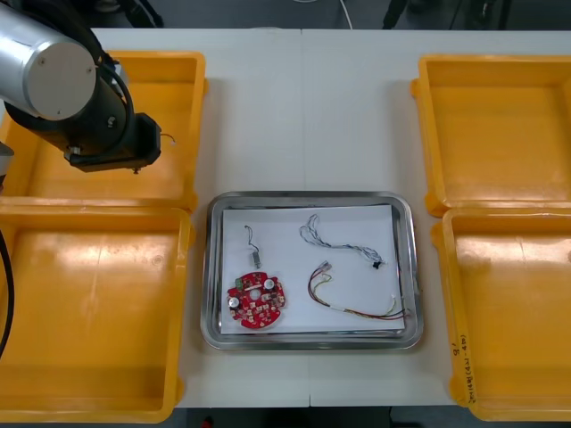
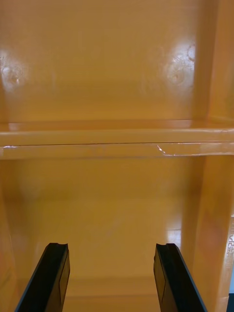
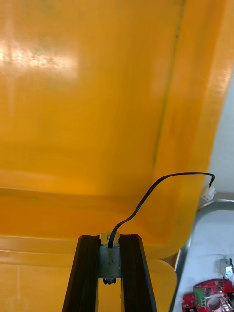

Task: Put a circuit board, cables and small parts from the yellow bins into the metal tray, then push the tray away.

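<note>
Left wrist view, risk finding: in my judgement the small metal part [image 3: 109, 258] may slip or twist out of the grip during transfer, since only its narrow sides are pinched. Its black cable [image 3: 156, 190] arcs loose ahead, ending in a white plug [image 3: 209, 193], and could catch on a bin wall or the tray rim.

Position: the part sits squarely between the fingers of the left claw [image 3: 108, 242], just behind their tips, with the claw clenched on it. Both hang over the far left yellow bin [image 1: 165, 89], near its tray-side corner.

The metal tray [image 1: 207, 267], just beside, already carries a circuit board [image 1: 258, 301], a pale twisted cable [image 1: 339, 239], a red and yellow cable [image 1: 357, 308] and a second small part [image 1: 253, 254].

The right claw [image 2: 111, 248] stands released above the right-hand yellow bins [image 2: 117, 73], holding nothing.
</note>
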{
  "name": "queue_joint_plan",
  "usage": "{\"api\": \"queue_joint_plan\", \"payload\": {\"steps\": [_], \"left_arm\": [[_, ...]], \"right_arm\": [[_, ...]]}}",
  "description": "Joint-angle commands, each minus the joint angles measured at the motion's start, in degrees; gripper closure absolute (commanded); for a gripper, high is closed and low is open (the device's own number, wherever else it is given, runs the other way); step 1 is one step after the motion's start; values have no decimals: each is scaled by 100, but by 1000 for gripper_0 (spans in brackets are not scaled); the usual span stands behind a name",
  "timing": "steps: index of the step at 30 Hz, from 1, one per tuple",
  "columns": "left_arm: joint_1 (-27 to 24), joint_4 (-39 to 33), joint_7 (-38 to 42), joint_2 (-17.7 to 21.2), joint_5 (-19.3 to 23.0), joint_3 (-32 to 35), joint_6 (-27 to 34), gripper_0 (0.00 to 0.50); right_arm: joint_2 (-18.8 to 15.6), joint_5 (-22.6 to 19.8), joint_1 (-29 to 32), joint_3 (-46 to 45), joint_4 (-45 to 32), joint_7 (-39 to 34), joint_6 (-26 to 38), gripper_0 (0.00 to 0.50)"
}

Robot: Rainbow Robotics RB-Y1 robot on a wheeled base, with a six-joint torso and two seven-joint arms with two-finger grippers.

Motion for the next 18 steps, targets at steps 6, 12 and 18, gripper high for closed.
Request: {"api": "queue_joint_plan", "payload": {"steps": [6, 12, 18], "left_arm": [[-305, -850, 1234, -177, 63, -763, 41, 500], [-313, -1096, 1805, -221, 19, -1211, -82, 500], [-313, -1131, 2192, -317, -341, -1800, -293, 500]], "right_arm": [[-118, -37, 53, -127, -123, -219, 23, 0], [-118, -37, 53, -127, -123, -219, 23, 0], [-118, -37, 53, -127, -115, -228, 23, 0]]}}
